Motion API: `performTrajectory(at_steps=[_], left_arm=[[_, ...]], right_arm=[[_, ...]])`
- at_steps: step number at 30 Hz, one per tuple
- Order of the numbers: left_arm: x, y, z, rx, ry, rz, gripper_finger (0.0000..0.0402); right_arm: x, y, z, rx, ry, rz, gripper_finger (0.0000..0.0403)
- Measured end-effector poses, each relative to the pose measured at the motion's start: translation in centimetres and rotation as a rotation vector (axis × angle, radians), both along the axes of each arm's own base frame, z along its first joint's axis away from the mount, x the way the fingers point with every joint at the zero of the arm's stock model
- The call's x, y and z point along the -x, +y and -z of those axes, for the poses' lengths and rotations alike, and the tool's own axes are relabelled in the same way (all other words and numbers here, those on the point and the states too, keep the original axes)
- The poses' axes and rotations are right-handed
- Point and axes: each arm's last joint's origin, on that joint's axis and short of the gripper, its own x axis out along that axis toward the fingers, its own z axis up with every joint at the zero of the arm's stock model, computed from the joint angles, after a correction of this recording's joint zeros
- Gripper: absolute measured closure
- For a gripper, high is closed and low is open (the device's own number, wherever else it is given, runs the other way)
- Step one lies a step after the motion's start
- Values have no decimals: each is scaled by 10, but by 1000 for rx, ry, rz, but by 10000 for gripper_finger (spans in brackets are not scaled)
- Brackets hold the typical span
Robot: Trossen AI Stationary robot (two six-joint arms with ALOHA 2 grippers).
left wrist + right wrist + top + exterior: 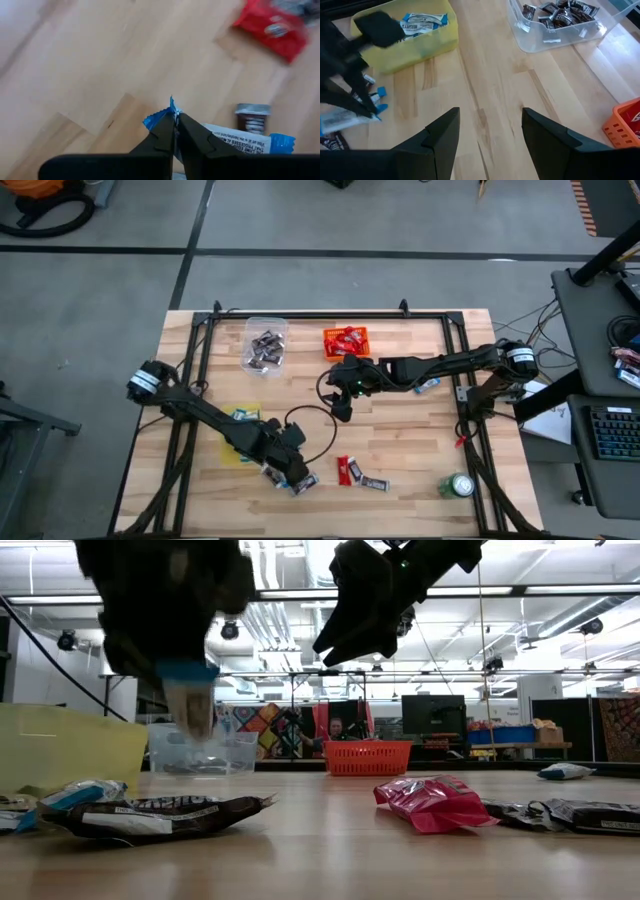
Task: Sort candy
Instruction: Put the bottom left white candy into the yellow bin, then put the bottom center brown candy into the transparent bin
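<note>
My left gripper [175, 114] is near the table's near edge [293, 476], shut on a blue-and-white candy [190, 705]. Around it lie more blue-and-white candies [270, 472], a dark brown one [170, 815] and, toward the right, a red candy [347, 470] and another dark one [375, 483]. My right gripper [490, 120] hangs open above the middle of the table [340, 408] and touches nothing. Dark candies fill the clear bin [265, 345], red ones the orange bin [347, 340], and blue-and-white ones lie in the yellow bin [420, 22]. My left gripper pinches the blue crimped end [159, 117] of the blue-and-white candy between its two fingertips, coming from above. In the low view the candy hangs below the fingers, clear of the table.
A green can [458, 485] stands near the near right corner. One blue-and-white candy [428, 385] lies under my right arm. A black cable [315, 425] loops across the table's middle. A black frame [300, 315] runs along the far edge and both sides.
</note>
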Motion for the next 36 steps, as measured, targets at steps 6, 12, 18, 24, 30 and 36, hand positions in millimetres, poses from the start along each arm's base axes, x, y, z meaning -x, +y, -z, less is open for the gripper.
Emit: performTrajectory(at_steps=[6,12,18,24,30,36], left_arm=[[37,18,-46,-49,71,33,401],[98,46,-81,-158,266,-28,401],[117,60,-64,-285,257,17,392],[128,66,-42,-309,322,-17,339],[127,65,-41,-307,317,-23,279],[111,56,-56,-268,177,54,261]], right_arm=[[0,0,0,-1,5,-4,202],[0,0,0,-2,7,-3,202],[0,0,0,-3,6,-3,202],[1,1,1,-12,8,1,202],[1,3,-1,-69,16,26,202],[2,24,-1,-317,37,-122,202]])
